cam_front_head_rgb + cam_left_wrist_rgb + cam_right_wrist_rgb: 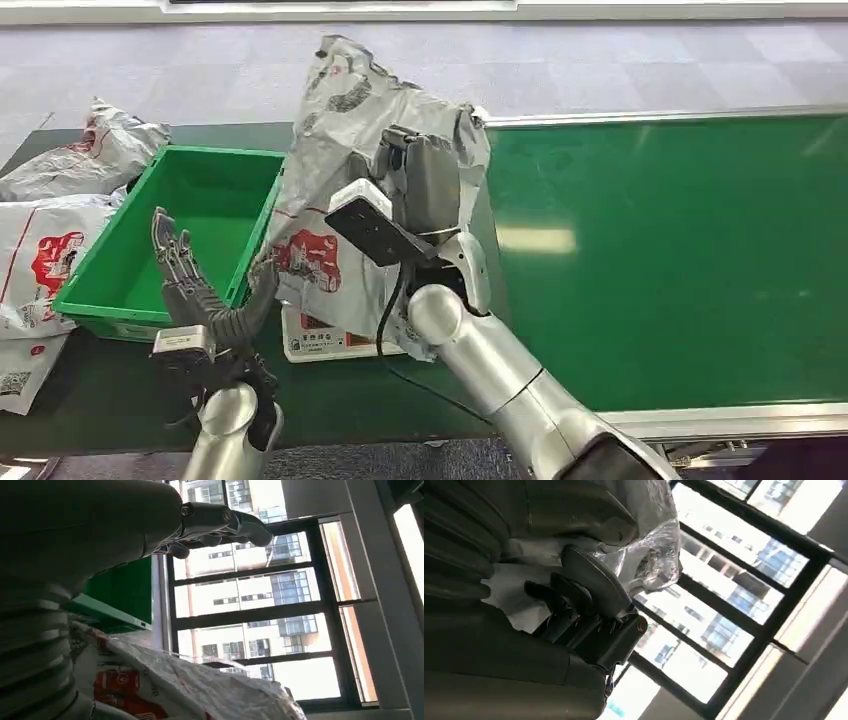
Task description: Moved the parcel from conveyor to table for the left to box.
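Parcel (340, 190) (crumpled grey bag) gripped upright by right robot hand (425, 185); left robot hand (190, 285) spread, holding nothing.

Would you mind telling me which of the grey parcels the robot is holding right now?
The tall crumpled parcel beside the green bin, gripped upright by the right robot hand; the other parcels lie flat, untouched, left of the bin.

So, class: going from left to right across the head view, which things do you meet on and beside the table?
Grey parcels piled at the edge → green box → left hand → held parcel → right hand → green conveyor belt.
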{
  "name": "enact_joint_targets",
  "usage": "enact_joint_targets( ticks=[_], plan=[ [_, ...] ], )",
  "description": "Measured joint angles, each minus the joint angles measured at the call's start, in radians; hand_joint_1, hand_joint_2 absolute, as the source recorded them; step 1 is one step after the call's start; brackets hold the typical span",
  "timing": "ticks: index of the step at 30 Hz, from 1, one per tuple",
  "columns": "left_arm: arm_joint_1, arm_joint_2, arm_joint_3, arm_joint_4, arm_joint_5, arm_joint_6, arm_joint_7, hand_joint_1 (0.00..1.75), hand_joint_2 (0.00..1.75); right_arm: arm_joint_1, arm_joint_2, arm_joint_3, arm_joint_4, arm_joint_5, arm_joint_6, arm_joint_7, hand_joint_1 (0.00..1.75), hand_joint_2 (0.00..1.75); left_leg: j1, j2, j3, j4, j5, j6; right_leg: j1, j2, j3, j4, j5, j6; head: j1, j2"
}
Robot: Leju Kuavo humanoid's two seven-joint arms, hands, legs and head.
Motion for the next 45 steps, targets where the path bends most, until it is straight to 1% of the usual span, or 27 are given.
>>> enact_joint_targets(
  ticks=[1,5,8,9,10,12,16,19,25,29,30,32,34,35,37,38,41,42,43,45],
  plan=[
    [0.000,0.000,0.000,0.000,-0.003,0.002,0.000,0.00,1.75,-0.003,0.000,-0.001,0.023,0.012,-0.002,0.038,1.75,1.75,0.000,0.000,0.000,0.000,0.000,0.000,0.000,0.000,0.000,0.000,0.000,0.000,0.000,0.000],
    [0.002,0.000,0.000,0.000,-0.006,0.002,0.000,0.00,1.75,-0.003,-0.002,-0.011,0.077,0.022,-0.003,0.055,1.75,1.75,0.000,0.000,0.000,0.000,0.000,0.000,0.000,0.000,0.000,0.000,0.000,0.000,0.000,0.000],
    [0.002,0.000,0.000,0.000,-0.007,0.002,0.000,0.00,1.75,-0.015,-0.002,-0.013,0.117,0.022,-0.003,0.109,1.75,1.75,0.000,0.000,0.000,0.000,0.000,0.000,0.000,0.000,0.000,0.000,0.000,0.000,0.000,0.000],
    [0.002,-0.002,0.000,-0.001,-0.009,0.000,0.000,0.00,1.75,-0.016,-0.002,-0.020,0.143,0.025,-0.003,0.136,0.00,1.75,0.000,-0.001,0.000,0.000,0.000,0.000,0.000,-0.001,0.000,0.000,0.000,0.000,0.000,0.000],
    [0.002,-0.003,0.000,-0.004,-0.010,-0.003,0.000,0.00,1.75,-0.016,-0.003,-0.035,0.170,0.029,-0.003,0.152,0.00,0.00,0.000,-0.001,0.000,0.000,0.000,0.000,0.000,-0.001,0.000,0.000,0.000,0.000,0.000,0.000],
    [0.002,-0.004,0.001,-0.010,-0.016,-0.008,0.002,0.00,1.75,-0.018,-0.005,-0.054,0.209,0.033,-0.001,0.176,0.00,0.00,0.000,0.000,0.000,0.000,0.000,0.000,0.000,0.000,0.000,0.000,0.000,0.000,0.000,0.000],
    [0.003,-0.008,0.001,-0.036,-0.030,-0.018,0.014,0.00,1.75,-0.052,-0.008,-0.057,0.320,0.039,0.060,0.282,0.00,0.00,0.000,0.000,0.000,0.000,0.000,0.000,0.000,0.000,0.000,0.000,0.000,0.000,0.000,0.000],
    [0.005,-0.008,0.003,-0.048,-0.037,-0.022,0.019,0.00,1.75,-0.068,-0.008,-0.057,0.362,0.048,0.087,0.319,0.00,0.00,0.000,0.000,0.000,0.000,0.000,0.000,0.000,0.000,0.000,0.000,0.000,0.000,0.000,0.000],
    [0.024,-0.009,0.016,-0.073,-0.045,-0.028,0.020,0.00,1.75,-0.073,-0.008,-0.057,0.396,0.050,0.110,0.303,0.00,0.00,0.000,0.000,0.000,0.000,0.000,0.000,0.000,0.000,0.000,0.000,0.000,0.000,0.000,0.000],
    [0.036,-0.009,0.022,-0.081,-0.049,-0.029,0.020,0.00,1.75,-0.070,-0.009,-0.077,0.387,0.065,0.167,0.264,0.00,0.00,0.000,0.000,0.000,0.000,0.000,0.000,0.000,0.000,-0.001,0.000,0.000,0.000,0.000,0.000],
    [0.038,-0.009,0.025,-0.081,-0.050,-0.029,0.020,0.00,1.75,-0.066,-0.009,-0.087,0.378,0.059,0.185,0.248,0.00,0.00,0.000,0.000,0.000,0.000,0.000,0.000,0.000,0.000,-0.001,0.000,0.000,0.000,0.000,0.000],
    [0.039,-0.008,0.032,-0.081,-0.051,-0.031,0.017,0.00,1.75,-0.051,-0.010,-0.123,0.334,-0.017,0.272,0.159,0.00,0.00,0.000,0.000,0.000,0.000,0.000,0.000,0.000,0.000,-0.001,0.000,0.000,0.000,0.000,0.000],
    [0.039,-0.008,0.036,-0.080,-0.051,-0.034,0.011,0.00,1.75,-0.023,-0.010,-0.166,0.263,-0.141,0.403,0.044,0.00,0.00,0.000,0.000,0.000,0.000,0.000,0.000,0.000,0.000,-0.001,0.000,0.000,0.000,0.000,0.000],
    [0.039,-0.008,0.038,-0.079,-0.051,-0.037,0.008,0.00,1.75,-0.010,-0.010,-0.189,0.224,-0.190,0.459,0.004,0.00,0.00,0.000,0.000,0.000,0.000,0.000,0.000,0.000,0.000,0.000,0.000,0.000,0.000,0.000,0.000],
    [0.039,-0.008,0.044,-0.077,-0.050,-0.039,0.005,0.00,1.75,0.004,-0.010,-0.220,0.173,-0.234,0.509,-0.036,0.00,0.00,0.000,-0.001,0.000,0.000,0.000,0.000,0.000,-0.001,-0.001,0.000,0.000,0.000,0.000,0.000],
    [0.039,-0.008,0.045,-0.076,-0.049,-0.039,0.002,0.00,1.75,0.016,-0.010,-0.237,0.136,-0.271,0.540,-0.076,0.00,0.00,0.000,0.000,0.000,0.000,0.000,0.000,0.000,-0.001,0.000,0.000,0.000,0.000,0.000,0.000],
    [0.039,-0.008,0.048,-0.072,-0.050,-0.040,0.000,0.00,1.75,0.077,-0.013,-0.266,-0.016,-0.346,0.584,-0.184,0.00,0.00,0.000,0.000,0.000,0.000,0.000,0.000,0.000,0.000,-0.001,0.000,0.000,0.000,0.000,0.000],
    [0.039,-0.008,0.048,-0.070,-0.055,-0.040,0.001,0.00,1.75,0.097,-0.014,-0.272,-0.056,-0.354,0.589,-0.200,0.00,0.00,0.000,0.000,0.000,0.000,0.000,0.000,0.000,-0.001,-0.001,0.000,0.000,0.000,0.000,0.000],
    [0.038,-0.007,0.048,-0.066,-0.075,-0.039,0.005,0.00,1.75,0.122,-0.016,-0.278,-0.143,-0.362,0.590,-0.225,0.00,0.00,0.000,-0.001,0.000,0.000,0.000,0.000,0.000,-0.001,-0.001,0.000,0.000,0.000,0.000,0.000],
    [0.028,-0.005,0.048,-0.053,-0.146,-0.034,0.033,0.00,1.75,0.166,-0.021,-0.281,-0.268,-0.348,0.563,-0.243,0.00,0.00,0.000,0.000,0.000,0.000,-0.001,0.000,0.000,0.000,-0.002,0.000,0.000,0.000,0.000,0.000]
  ],
)
